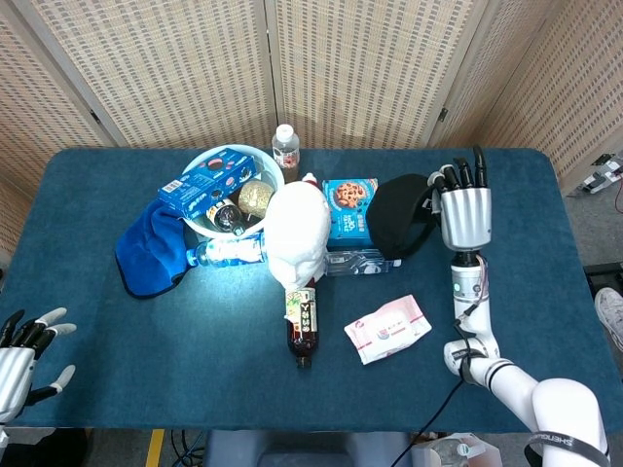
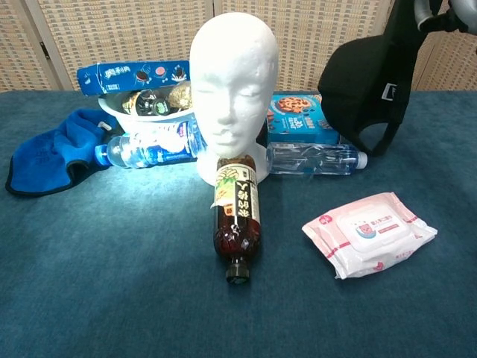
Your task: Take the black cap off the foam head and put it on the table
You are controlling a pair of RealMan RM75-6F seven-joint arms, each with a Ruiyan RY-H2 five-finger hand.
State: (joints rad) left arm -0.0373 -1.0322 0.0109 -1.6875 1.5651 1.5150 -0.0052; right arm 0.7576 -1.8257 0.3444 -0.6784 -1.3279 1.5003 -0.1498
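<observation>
Black cap (image 1: 396, 216) hangs from right robot hand (image 1: 464, 202).

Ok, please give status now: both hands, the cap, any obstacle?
Right hand holds black cap, off the foam head. Left hand open, idle. Water bottle and cookie box close under cap.

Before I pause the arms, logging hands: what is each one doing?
Left hand: open, holding nothing.
Right hand: holding the black cap.

Blue table (image 1: 88, 175), cluttered centre.
I see foam head (image 1: 297, 232), brown bottle (image 1: 303, 324), clear water bottle (image 2: 313, 159), wipes pack (image 1: 387, 329), cookie box (image 1: 348, 207), white bowl (image 1: 195, 218), blue cloth (image 1: 148, 249) on it.
</observation>
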